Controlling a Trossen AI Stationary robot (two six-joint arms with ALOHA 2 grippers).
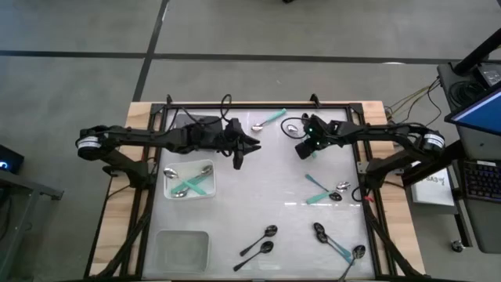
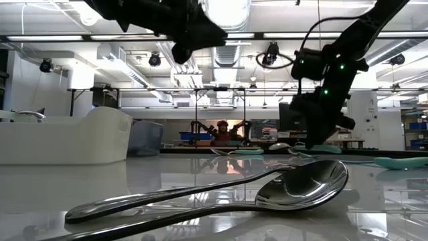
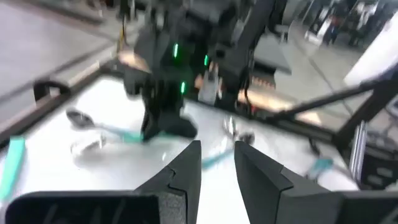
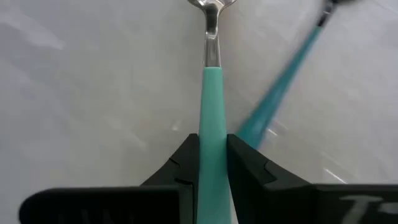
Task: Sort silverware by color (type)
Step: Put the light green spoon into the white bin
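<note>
Right wrist view: right gripper (image 4: 212,155) pinches a teal-handled spoon (image 4: 210,99).

bin (image 1: 189,181) with three spoons (image 1: 188,185) on table's left side, second bin (image 1: 182,249) nearer front-left corner, spoon pair (image 1: 261,241) front centre, more spoons (image 1: 329,192) right, both grippers toward back centre
</note>
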